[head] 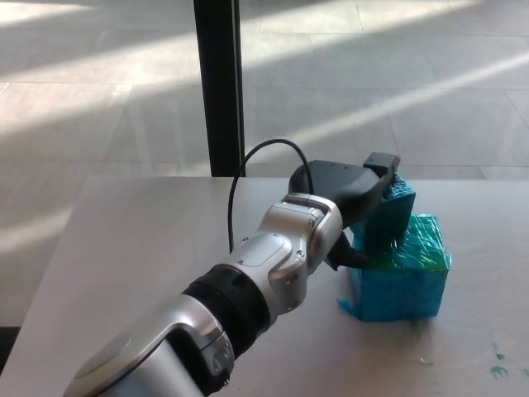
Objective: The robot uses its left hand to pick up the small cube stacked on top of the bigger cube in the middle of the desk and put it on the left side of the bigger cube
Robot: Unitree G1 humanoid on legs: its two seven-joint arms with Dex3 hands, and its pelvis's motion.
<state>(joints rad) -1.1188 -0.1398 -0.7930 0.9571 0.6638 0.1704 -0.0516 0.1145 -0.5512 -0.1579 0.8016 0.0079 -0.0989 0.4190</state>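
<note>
Head view, looking down on a pale grey desk (124, 248) with a sunlit tiled floor (99, 99) and a dark post (219, 83) beyond its far edge.

Reaching in from the near left and across the middle: the silver and black left arm (264, 273), ending in the black left hand (343, 192), a thin black cable (248, 165) looping over the wrist. Right hand not in view.

On the right half of the desk: the bigger cube (405, 277), wrapped in teal film, resting flat. On top of it, toward its far left corner: the small cube (390, 217), same teal colour, seemingly tilted rather than sitting square, though hard to confirm.

Hand pressed against the small cube's left and upper sides, one black fingertip (381, 161) showing over its top far edge, a thumb tip (354, 258) low beside the bigger cube's upper left edge. Apparently closed around the small cube, with most of the contact hidden behind the palm.

Small cube directly right of the palm, touching it. Bare desk left of the bigger cube, under the forearm: the likely landing spot, reached by lifting and drawing back leftward.
</note>
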